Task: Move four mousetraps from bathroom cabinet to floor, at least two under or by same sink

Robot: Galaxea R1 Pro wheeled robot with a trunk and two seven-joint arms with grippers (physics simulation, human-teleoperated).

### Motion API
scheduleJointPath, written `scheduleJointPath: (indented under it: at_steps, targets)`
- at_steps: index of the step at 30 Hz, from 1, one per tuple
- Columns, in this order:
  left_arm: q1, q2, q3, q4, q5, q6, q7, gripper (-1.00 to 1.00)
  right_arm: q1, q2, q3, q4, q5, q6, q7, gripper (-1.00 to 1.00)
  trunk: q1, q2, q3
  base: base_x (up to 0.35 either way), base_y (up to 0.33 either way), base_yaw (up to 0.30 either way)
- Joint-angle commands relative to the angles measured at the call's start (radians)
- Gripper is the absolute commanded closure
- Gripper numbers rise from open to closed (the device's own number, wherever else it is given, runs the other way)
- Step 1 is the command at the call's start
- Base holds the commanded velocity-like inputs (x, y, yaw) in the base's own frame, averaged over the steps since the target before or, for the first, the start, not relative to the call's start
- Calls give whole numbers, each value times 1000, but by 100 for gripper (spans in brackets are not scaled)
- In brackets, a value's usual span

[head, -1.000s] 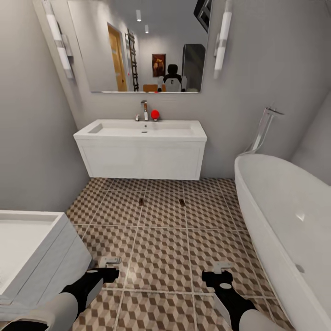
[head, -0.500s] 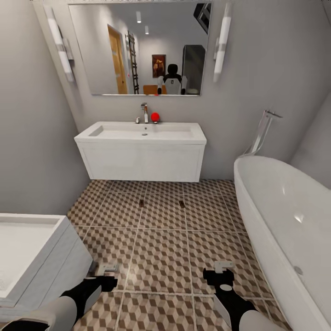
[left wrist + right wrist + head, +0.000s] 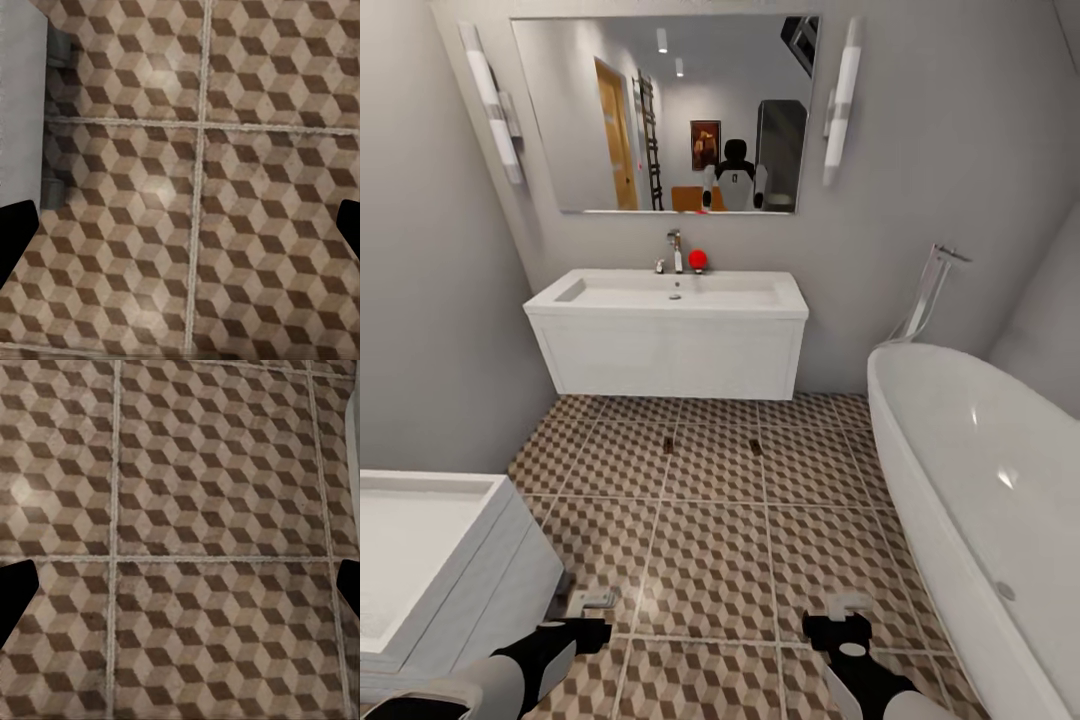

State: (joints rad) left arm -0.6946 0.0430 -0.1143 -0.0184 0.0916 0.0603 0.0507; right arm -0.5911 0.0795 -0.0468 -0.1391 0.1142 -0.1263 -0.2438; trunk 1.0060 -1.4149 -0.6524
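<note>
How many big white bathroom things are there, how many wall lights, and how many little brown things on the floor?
White sinks: 2
White bathtub: 1
Wall lights: 2
Little brown things on the floor: 2
Total: 7

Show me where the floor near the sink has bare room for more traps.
Two mousetraps lie in front of the bathroom sink. Bare bathroom floor: the tiles between them, and the wide stretch back toward both end effectors. Tighter along the bathtub.
</note>
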Motion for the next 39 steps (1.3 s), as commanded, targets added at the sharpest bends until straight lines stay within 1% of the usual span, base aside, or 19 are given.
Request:
scheduleJointPath:
  at_steps: [1, 14, 20, 26, 27, 32, 39]
  targets:
    - [0, 0, -8, 0, 10, 4, 2, -100, 0, 0, -5, 7, 10, -2, -4, -100, -4, 7, 2, 0, 0, 0]
    - [5, 1, -8, 13, 12, 2, 1, -100, 1, -3, -5, 110, 7, 3, -2, -100, -54, 98, 43, 0, 0, 0]
    - [28, 2, -8, 15, 13, 4, 1, -100, 7, -4, -5, 156, 6, 6, -2, -100, -77, 140, 62, 0, 0, 0]
    - [74, 3, -8, 15, 12, 2, 1, -100, 68, -5, -5, 168, 6, 7, -1, -100, -100, 182, 81, 0, 0, 0]
    - [74, 3, -8, 15, 12, 2, 1, -100, 68, -5, -5, 168, 6, 7, -1, -100, -104, 189, 84, 0, 0, 0]
    - [115, 2, -8, 15, 12, 2, 1, -100, 125, -6, -5, 171, 6, 7, 0, -100, -123, 224, 100, 0, 0, 0]
    - [160, 0, -8, 15, 11, 5, 0, -100, 189, -7, -5, 173, 7, 7, 0, -100, -150, 273, 122, 0, 0, 0]
